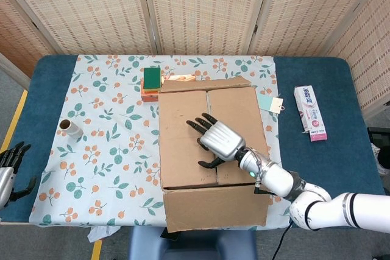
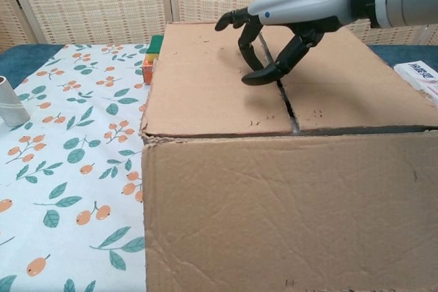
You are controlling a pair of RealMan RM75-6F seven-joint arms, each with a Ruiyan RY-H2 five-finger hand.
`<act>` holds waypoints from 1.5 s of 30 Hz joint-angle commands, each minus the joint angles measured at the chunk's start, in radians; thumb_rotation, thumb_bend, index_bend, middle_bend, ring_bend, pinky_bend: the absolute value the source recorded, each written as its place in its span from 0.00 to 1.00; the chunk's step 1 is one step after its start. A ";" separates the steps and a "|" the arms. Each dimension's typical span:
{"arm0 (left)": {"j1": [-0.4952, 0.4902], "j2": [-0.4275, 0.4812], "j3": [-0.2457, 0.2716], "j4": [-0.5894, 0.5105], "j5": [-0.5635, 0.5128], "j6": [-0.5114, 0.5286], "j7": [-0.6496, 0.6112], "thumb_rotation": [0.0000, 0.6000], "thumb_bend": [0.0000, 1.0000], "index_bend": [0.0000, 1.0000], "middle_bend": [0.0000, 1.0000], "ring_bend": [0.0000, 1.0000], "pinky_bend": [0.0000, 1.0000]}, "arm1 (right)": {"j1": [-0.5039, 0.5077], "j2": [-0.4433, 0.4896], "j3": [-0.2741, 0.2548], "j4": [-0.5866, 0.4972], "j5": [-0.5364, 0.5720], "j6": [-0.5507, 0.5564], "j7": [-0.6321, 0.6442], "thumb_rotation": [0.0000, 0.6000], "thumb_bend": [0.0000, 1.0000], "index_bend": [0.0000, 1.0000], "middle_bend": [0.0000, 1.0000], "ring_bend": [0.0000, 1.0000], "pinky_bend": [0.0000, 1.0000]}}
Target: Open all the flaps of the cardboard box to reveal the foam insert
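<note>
Chest view puts the cardboard box [image 2: 287, 169] right in front of us, at the near table edge on the flowered cloth [image 1: 109, 132], its two top flaps [image 2: 212, 80] lying flat and meeting at a central seam [image 2: 284, 97]. Our right hand [image 2: 270, 42] hovers over that seam, holding nothing, fingers spread and curved down, fingertips [image 2: 252, 76] at or just above the card. We judge the card light, stiff and springy, so hooking a flap's seam edge looks best. Our left hand [image 1: 11, 168] hovers released at the table's left edge. Farther back sits a sponge [image 1: 151, 78].
</note>
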 commanded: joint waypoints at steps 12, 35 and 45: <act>0.007 0.007 0.007 -0.002 0.021 0.014 -0.020 1.00 0.50 0.00 0.00 0.00 0.00 | 0.036 -0.011 -0.068 0.022 0.089 0.028 -0.083 0.40 0.39 0.54 0.01 0.00 0.00; -0.003 -0.021 0.008 -0.015 0.015 0.013 0.098 1.00 0.50 0.00 0.00 0.00 0.00 | -0.182 0.259 -0.053 -0.130 -0.141 0.255 0.159 0.39 0.39 0.56 0.01 0.00 0.00; -0.010 -0.045 0.009 -0.029 -0.008 -0.004 0.187 1.00 0.50 0.00 0.00 0.00 0.00 | -0.431 0.413 -0.107 -0.097 -0.401 0.466 0.450 0.39 0.39 0.56 0.01 0.00 0.00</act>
